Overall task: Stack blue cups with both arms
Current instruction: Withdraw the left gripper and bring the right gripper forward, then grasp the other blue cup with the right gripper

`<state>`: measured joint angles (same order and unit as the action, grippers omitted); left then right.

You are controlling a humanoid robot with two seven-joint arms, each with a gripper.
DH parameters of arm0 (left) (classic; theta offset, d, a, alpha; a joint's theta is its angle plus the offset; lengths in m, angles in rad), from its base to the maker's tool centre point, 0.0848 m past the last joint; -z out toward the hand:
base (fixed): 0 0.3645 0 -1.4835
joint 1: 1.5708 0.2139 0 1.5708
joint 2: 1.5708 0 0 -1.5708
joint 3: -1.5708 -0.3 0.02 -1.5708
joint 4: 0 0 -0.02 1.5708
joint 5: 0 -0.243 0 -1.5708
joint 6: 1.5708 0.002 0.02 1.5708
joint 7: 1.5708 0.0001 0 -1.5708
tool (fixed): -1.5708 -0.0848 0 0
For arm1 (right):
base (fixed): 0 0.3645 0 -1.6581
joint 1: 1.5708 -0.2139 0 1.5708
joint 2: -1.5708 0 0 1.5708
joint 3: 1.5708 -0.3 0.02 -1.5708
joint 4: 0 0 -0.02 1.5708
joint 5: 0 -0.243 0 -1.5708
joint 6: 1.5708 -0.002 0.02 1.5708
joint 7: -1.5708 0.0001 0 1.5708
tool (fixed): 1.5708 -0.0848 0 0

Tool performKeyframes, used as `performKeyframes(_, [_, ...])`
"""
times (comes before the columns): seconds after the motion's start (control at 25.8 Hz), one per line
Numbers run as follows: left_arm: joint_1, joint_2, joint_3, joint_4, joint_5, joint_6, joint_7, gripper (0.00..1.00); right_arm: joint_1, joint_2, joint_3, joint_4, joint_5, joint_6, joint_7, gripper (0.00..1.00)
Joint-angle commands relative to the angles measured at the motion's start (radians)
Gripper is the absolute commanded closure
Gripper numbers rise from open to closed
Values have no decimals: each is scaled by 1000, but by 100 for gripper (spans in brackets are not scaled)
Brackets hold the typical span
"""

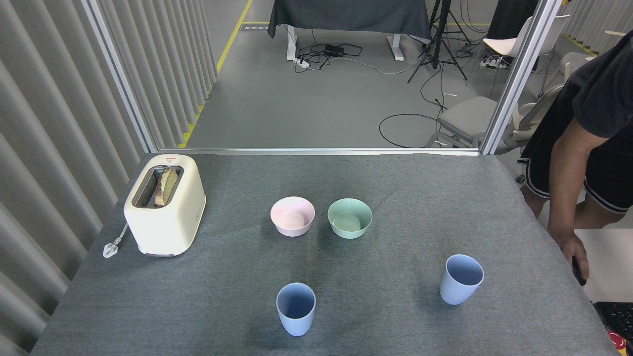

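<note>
- A cream toaster (pixel 165 207) with bread in its slot is seen at nine o'clock on the grey table (pixel 395 188), its plug lying just beside it.
- A pink bowl (pixel 292 216) and a mint-green bowl (pixel 349 218) are set side by side near the table's centre, apart from each other.
- One blue cup (pixel 295 308) is stood upright at six o'clock, near the front edge.
- The other blue cup (pixel 461 279) is stood upright at four o'clock, well apart from the first.
- Neither gripper is shown, so no opening and no relation to the cups can be told.
- A person's hand (pixel 573 252) is rested at the table's edge at three o'clock, on a dark object.
</note>
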<state>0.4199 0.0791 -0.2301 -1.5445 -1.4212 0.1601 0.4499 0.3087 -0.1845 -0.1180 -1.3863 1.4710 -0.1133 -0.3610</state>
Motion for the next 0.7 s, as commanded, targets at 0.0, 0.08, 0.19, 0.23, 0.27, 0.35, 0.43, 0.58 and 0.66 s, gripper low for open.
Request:
performKeyframes(0.0, [2, 1, 2, -3, 7, -1, 0, 0, -158, -44, -2, 138, -1, 0, 17, 0])
performKeyframes(0.08, [2, 1, 2, -2, 7, -1, 0, 0, -223, -46, 3, 200, -1, -3, 17, 0])
performKeyframes(0.19, [2, 1, 2, -2, 7, 1, 0, 0, -269, -44, 12, 245, -1, -3, 17, 0])
performKeyframes(0.23, [2, 1, 2, -2, 7, 1, 0, 0, -281, -43, 12, 256, -1, -3, 17, 0])
performKeyframes(0.27, [2, 1, 2, -2, 7, 1, 1, 0, -296, -39, 12, 273, 0, -2, 17, 0])
performKeyframes(0.35, [2, 1, 2, -2, 7, 1, 1, 0, -324, -36, 14, 302, 0, -2, 17, 0])
performKeyframes(0.43, [2, 1, 2, -2, 7, 1, 0, 0, -346, -36, 14, 325, 2, -2, 17, 0])
performKeyframes(0.58, [2, 1, 2, -2, 7, 1, 0, 0, -387, -35, 29, 362, 3, -3, 17, 0])
performKeyframes(0.66, [2, 1, 2, -2, 7, 1, 1, 0, -410, -35, 40, 377, 3, -2, 17, 0])
